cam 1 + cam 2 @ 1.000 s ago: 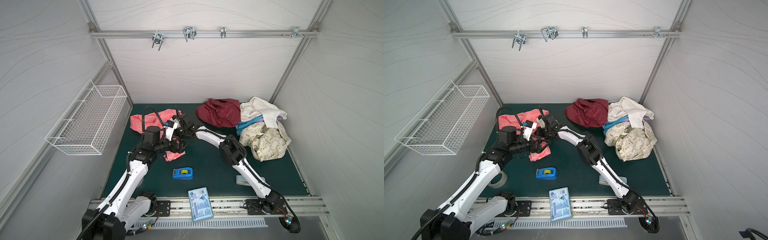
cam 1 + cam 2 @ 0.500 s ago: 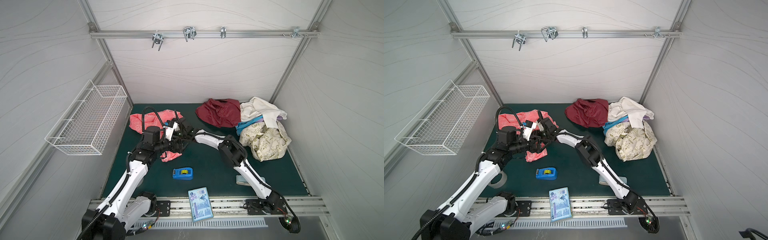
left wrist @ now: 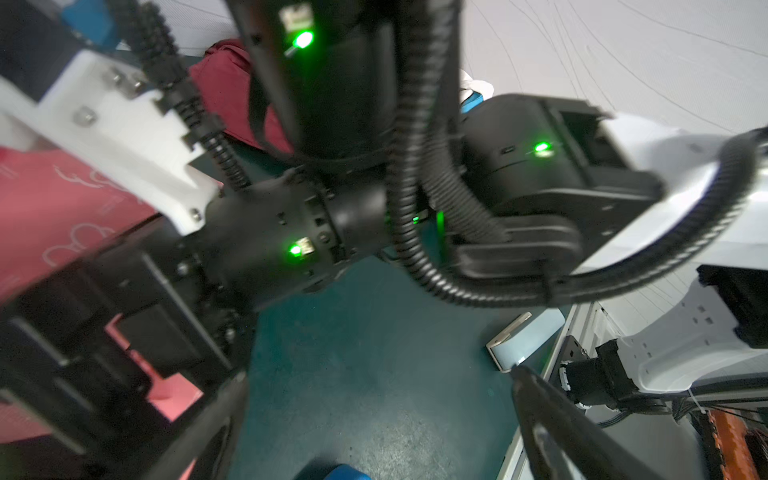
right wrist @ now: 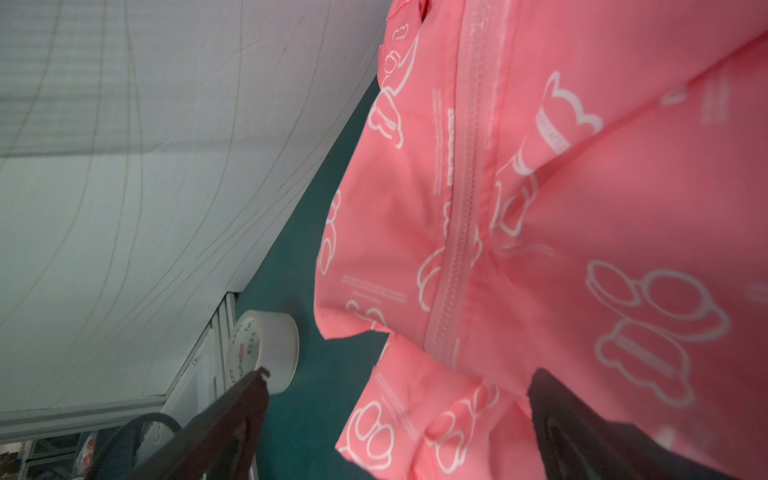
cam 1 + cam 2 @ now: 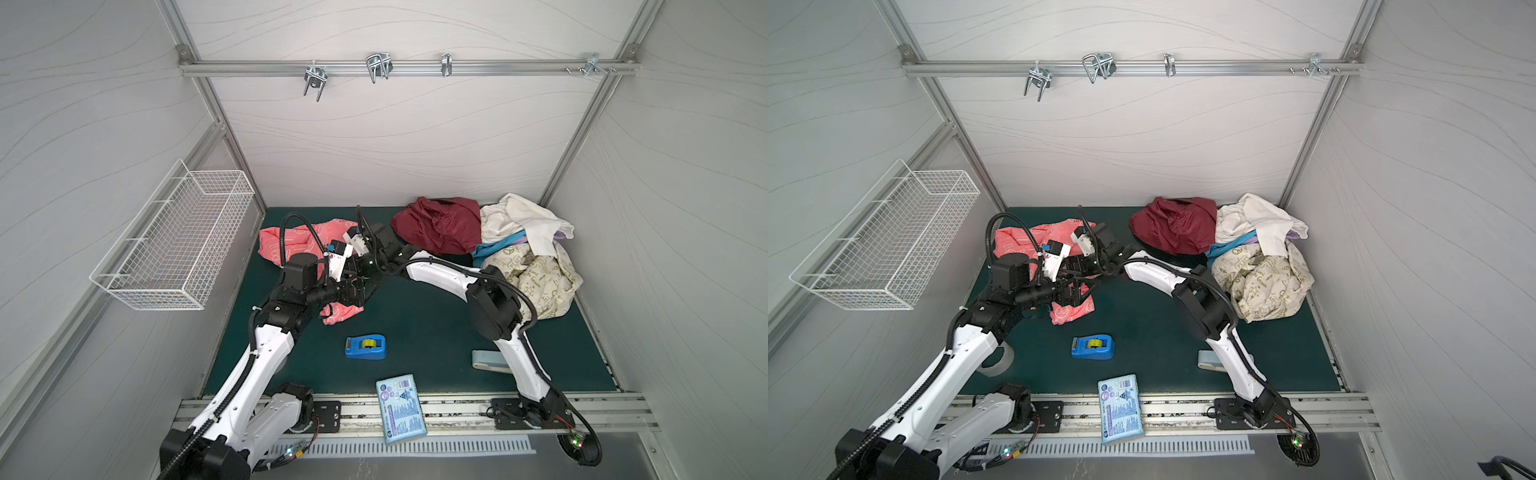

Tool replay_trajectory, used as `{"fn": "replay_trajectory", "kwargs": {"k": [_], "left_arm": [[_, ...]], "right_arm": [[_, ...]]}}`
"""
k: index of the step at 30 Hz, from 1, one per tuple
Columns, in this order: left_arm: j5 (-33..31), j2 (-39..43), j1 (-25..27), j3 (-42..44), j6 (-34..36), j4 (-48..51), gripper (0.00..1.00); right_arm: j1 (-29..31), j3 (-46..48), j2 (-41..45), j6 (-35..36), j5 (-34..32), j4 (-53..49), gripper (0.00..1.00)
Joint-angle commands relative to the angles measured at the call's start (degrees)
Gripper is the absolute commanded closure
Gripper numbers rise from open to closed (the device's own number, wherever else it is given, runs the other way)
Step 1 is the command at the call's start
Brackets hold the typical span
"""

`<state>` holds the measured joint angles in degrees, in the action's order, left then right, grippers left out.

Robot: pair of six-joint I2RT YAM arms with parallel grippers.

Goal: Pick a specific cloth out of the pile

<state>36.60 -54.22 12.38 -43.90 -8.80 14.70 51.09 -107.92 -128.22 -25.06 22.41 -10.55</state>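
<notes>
The cloth (image 5: 291, 243), coral-pink with white outline print, lies crumpled at the back left of the green mat in both top views (image 5: 1017, 245). My right gripper (image 4: 399, 403) reaches across the middle and hangs open just above it. A loose fold and the zip seam of the cloth (image 4: 582, 208) sit between its fingers (image 4: 232, 415), not pinched. My left gripper (image 3: 382, 415) is open beside the right wrist, over bare mat, with nothing in it. The pile (image 5: 528, 257) of cream, white, blue and lilac fabrics sits at the back right, with a maroon cloth (image 5: 440, 226) beside it.
A blue tape dispenser (image 5: 365, 347) sits mid-mat, a pale blue object (image 5: 486, 359) lies by the right arm and a printed packet (image 5: 401, 409) rests on the front rail. A clear tape roll (image 5: 996, 365) lies under the left arm. A wire basket (image 5: 178, 245) hangs on the left wall.
My right gripper has gone from shut to wide open and has let go of the pink cloth, which now rests on the mat. The left arm has barely moved.
</notes>
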Motion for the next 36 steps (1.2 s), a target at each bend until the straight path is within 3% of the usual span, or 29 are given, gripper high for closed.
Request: {"fn": "replay_trajectory", "kwargs": {"k": [1, 4, 7, 11, 17, 24, 29, 36], "left_arm": [[-0.6, 1.7, 0.8, -0.6, 0.1, -0.6, 0.01], [-1.7, 2.7, 1.3, -0.3, 0.3, -0.4, 0.01], [-3.1, 3.2, 1.8, 0.1, 0.7, -0.3, 0.01], [-8.2, 2.8, 3.6, -0.2, 2.7, 2.2, 0.01], [-19.3, 1.2, 3.9, 0.1, 2.8, 2.9, 0.01], [-41.3, 1.3, 3.9, 5.8, 2.4, -4.7, 0.01], [-55.2, 2.2, 3.3, 14.4, 3.7, -18.1, 0.01], [-62.3, -2.2, -2.7, 25.6, 2.3, -38.2, 0.01]], "right_arm": [[-0.9, 1.0, 7.7, 7.3, -7.0, -13.8, 0.01], [-2.7, 7.2, 14.8, 9.6, -12.5, -20.7, 0.01], [-6.9, 19.9, 25.5, 8.6, -13.4, -18.3, 0.01], [-16.0, 34.9, 40.4, 8.2, -14.1, -14.2, 0.01], [-30.5, 45.0, 54.0, 11.0, -19.8, -16.7, 0.01], [-42.3, 54.5, 58.5, 14.2, -25.6, -13.3, 0.01], [-45.9, 64.9, 61.2, 17.1, -29.6, 1.9, 0.01], [-46.0, 73.6, 59.2, 19.1, -33.1, 18.9, 0.01]]}}
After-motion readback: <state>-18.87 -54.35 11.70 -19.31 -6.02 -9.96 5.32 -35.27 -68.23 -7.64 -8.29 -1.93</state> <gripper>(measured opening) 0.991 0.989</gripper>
